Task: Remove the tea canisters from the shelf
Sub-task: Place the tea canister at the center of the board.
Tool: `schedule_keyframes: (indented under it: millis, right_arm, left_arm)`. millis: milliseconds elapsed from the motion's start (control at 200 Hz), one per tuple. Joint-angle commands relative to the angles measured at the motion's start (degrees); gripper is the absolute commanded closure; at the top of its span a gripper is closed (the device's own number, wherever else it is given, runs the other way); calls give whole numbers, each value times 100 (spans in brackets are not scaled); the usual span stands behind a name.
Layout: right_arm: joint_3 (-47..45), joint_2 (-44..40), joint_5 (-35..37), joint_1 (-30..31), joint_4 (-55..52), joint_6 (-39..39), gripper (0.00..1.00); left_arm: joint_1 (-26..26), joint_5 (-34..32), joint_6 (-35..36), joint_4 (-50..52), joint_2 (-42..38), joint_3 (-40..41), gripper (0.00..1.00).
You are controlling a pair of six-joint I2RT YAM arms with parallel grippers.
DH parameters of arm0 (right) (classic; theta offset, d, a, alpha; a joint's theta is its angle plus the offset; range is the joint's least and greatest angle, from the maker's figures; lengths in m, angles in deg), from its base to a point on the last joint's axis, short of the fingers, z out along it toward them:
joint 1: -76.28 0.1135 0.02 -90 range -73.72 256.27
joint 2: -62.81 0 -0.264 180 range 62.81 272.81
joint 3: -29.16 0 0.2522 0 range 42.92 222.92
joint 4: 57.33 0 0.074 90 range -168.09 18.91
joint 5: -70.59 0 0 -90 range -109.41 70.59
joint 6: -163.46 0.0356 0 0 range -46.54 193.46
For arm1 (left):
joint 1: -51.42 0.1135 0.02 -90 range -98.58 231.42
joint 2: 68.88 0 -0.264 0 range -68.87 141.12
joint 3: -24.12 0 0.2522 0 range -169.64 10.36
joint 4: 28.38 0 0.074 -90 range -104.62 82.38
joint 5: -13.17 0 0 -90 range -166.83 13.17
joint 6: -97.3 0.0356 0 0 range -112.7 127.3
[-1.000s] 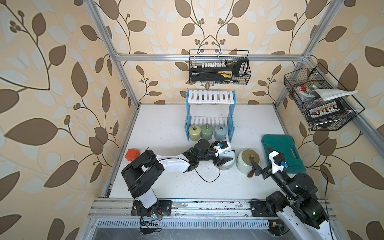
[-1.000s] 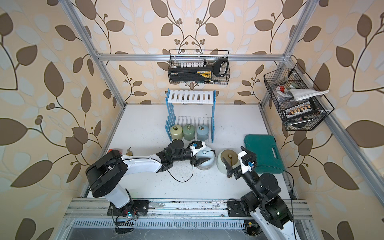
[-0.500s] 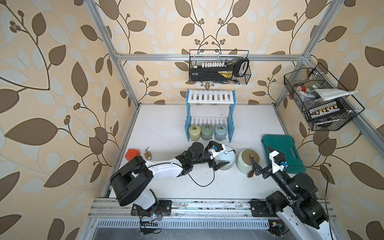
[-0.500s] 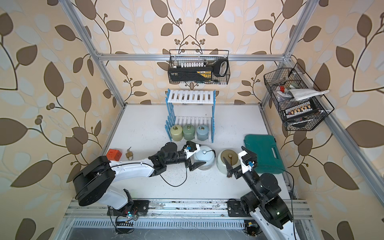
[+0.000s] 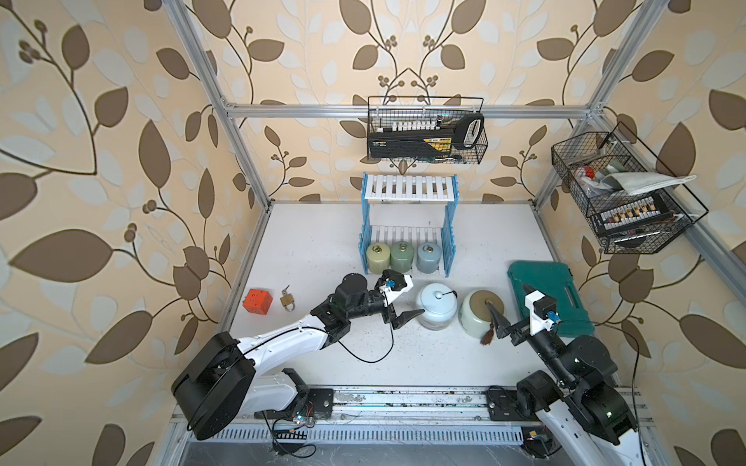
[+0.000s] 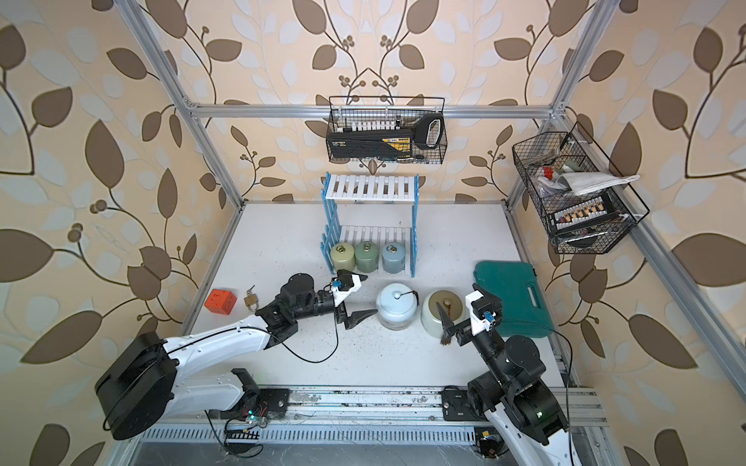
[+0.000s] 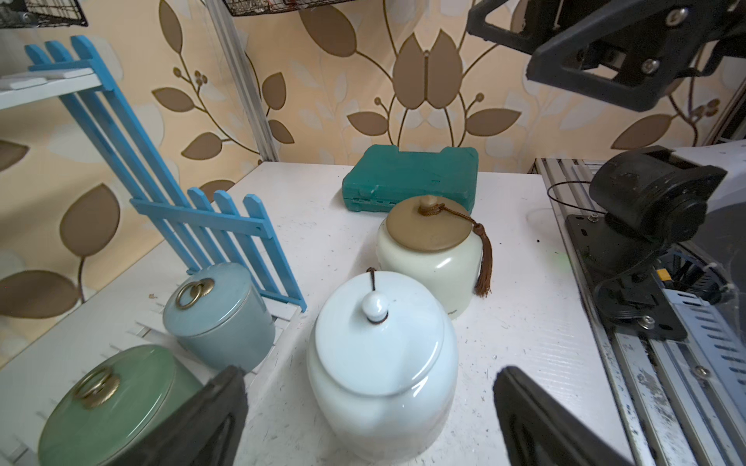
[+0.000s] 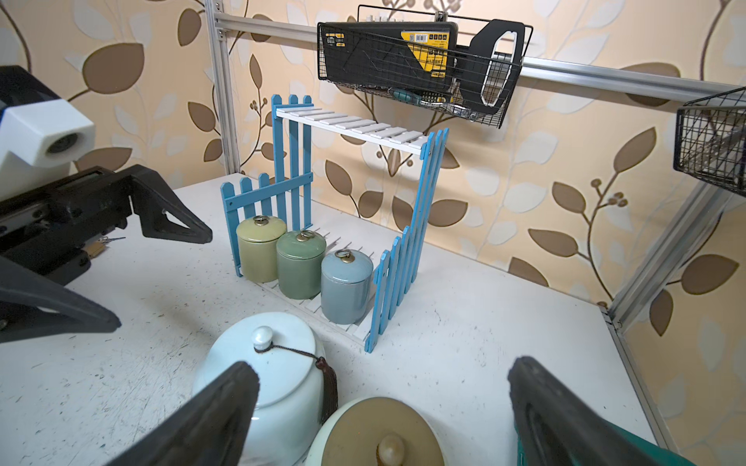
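Left gripper (image 5: 415,295) spread wide, fingertips just beside pale-blue canister (image 5: 437,308) edge.

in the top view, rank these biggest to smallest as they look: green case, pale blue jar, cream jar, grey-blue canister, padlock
1. green case
2. pale blue jar and cream jar, too alike to rank
3. grey-blue canister
4. padlock

**Both grippers wide open, empty**

Left arm (image 5: 282,343) reaches forward, low and nearly flat; left gripper (image 5: 414,295) level, jaws spread, holding nothing; right arm (image 5: 565,359) folded near its base; right gripper (image 5: 508,297) spread, empty.
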Motion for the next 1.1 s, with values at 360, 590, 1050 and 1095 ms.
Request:
schedule_keyframes:
  millis: [360, 590, 1050, 1095]
  right_arm:
    - [567, 893, 515, -54, -257, 516, 1]
    - [1502, 2262, 621, -57, -678, 1197, 1]
    - [2950, 4386, 1722, 977, -1203, 2628, 1]
    - [3083, 4595, 1994, 1230, -1230, 2733, 1]
  left_arm:
    - [1110, 529, 236, 2600, -1175, -439, 1]
    - [1830, 691, -56, 3568, -1807, -676, 1]
    - [3259, 606, -485, 4043, -3283, -466, 1]
    - [3357, 613, -507, 4156, -3407, -445, 1]
